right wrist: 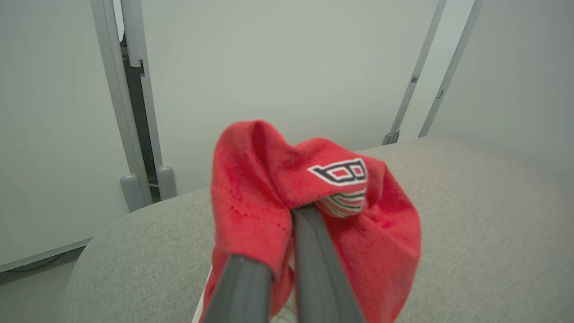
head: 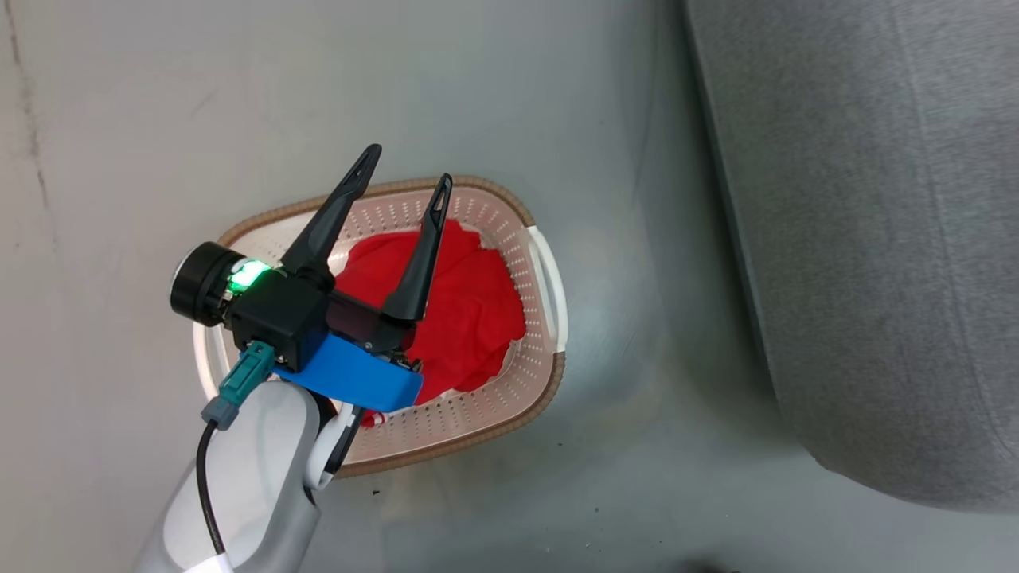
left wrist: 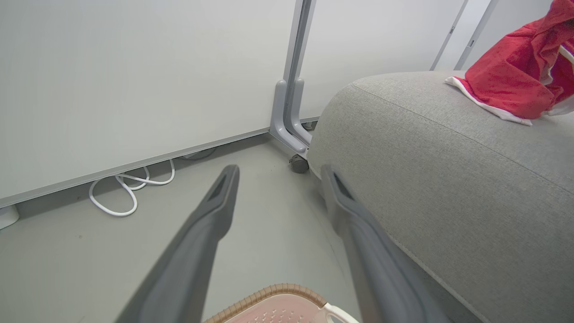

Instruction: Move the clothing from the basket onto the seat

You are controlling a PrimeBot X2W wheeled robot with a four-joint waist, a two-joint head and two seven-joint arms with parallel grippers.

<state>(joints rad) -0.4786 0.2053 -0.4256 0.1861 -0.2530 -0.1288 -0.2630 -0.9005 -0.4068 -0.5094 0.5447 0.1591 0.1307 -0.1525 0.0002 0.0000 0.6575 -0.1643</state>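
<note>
A red piece of clothing [head: 470, 310] lies crumpled in the cream perforated basket [head: 544, 374] on the floor. My left gripper [head: 409, 165] hovers over the basket, open with nothing between its fingers; the left wrist view has it [left wrist: 279, 169] pointing past the basket's brown rim [left wrist: 278, 290] toward the grey seat [left wrist: 448, 170]. A second red garment [right wrist: 260, 179] with a white letter patch drapes over my right gripper [right wrist: 291, 215], which is shut on it just above the seat [right wrist: 471, 215]. That same garment [left wrist: 511, 80] touches the seat top in the left wrist view. The seat [head: 876, 239] stands to the basket's right.
White partition panels stand behind the seat, one on a grey post with a caster [left wrist: 289, 112]. A white cable [left wrist: 130, 188] loops on the floor along the panel's foot. Grey floor [head: 637, 477] surrounds the basket.
</note>
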